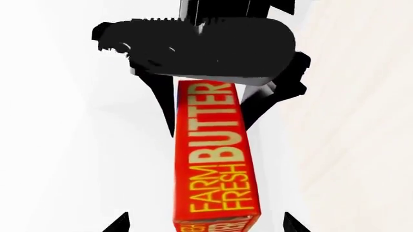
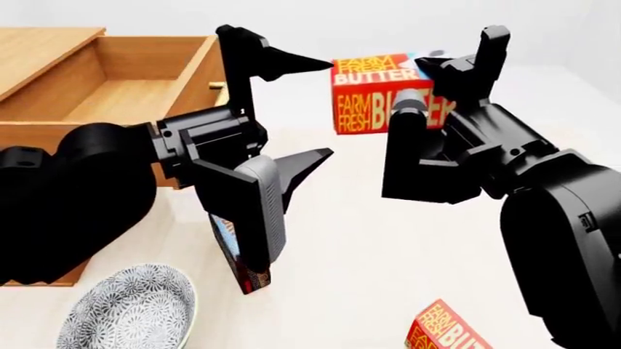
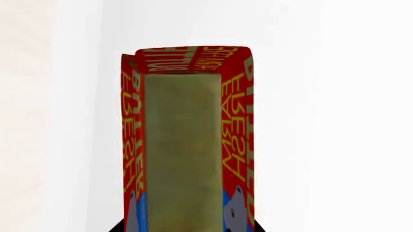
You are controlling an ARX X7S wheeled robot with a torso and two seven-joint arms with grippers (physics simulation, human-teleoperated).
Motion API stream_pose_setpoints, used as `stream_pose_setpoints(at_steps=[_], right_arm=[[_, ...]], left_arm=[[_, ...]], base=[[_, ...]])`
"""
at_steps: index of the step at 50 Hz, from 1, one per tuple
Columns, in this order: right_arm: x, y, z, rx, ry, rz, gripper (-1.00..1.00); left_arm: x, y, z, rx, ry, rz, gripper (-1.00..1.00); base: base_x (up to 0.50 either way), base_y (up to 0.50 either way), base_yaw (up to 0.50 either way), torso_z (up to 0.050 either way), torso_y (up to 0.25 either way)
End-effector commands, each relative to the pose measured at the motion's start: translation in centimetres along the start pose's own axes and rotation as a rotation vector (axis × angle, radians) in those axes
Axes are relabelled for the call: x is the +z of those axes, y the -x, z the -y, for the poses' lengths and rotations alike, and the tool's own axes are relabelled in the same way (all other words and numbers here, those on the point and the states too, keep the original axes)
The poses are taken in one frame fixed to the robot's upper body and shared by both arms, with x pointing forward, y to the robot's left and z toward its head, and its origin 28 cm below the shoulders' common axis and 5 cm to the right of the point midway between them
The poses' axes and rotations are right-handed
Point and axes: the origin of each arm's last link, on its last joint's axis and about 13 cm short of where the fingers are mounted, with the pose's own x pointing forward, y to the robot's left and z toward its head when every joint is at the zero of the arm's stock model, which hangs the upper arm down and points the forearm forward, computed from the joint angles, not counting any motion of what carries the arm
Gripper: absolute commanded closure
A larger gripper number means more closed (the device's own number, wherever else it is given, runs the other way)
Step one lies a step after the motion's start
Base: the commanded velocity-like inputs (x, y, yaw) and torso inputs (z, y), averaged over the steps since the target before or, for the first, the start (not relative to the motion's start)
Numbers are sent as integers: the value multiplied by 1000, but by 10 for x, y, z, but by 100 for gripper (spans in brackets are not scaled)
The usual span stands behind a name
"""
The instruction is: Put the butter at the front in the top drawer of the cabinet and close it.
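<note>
The right gripper pinches the butter by one end and holds it in the air over the far part of the table, long side out, so the rest of the carton is free to be taken. The left gripper faces it with its fingers spread wide and nothing between them; in its wrist view the carton runs straight down the middle of the gap (a handover looks like the plan). That would make sense, since the top drawer stands pulled out of the cabinet at the table's far left corner, on the left arm's side. A blue-and-brown carton stands partly hidden below the left gripper, a patterned bowl sits at the near left edge, and a second butter carton lies at the near right edge.
</note>
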Motion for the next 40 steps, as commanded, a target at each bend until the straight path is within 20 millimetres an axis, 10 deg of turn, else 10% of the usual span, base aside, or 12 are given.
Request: stream_pose_setpoints(at_steps=[1,40], right_arm=[[4,4,13,-96,57,-1,100],[13,9,16,-77,8,55,100]], left_arm=[[-1,-1,2,-1,3,5,-100],[-4,-6,7,17,7,20,-100]], base=[[0,0,0,0,0],[0,0,0,1,1]])
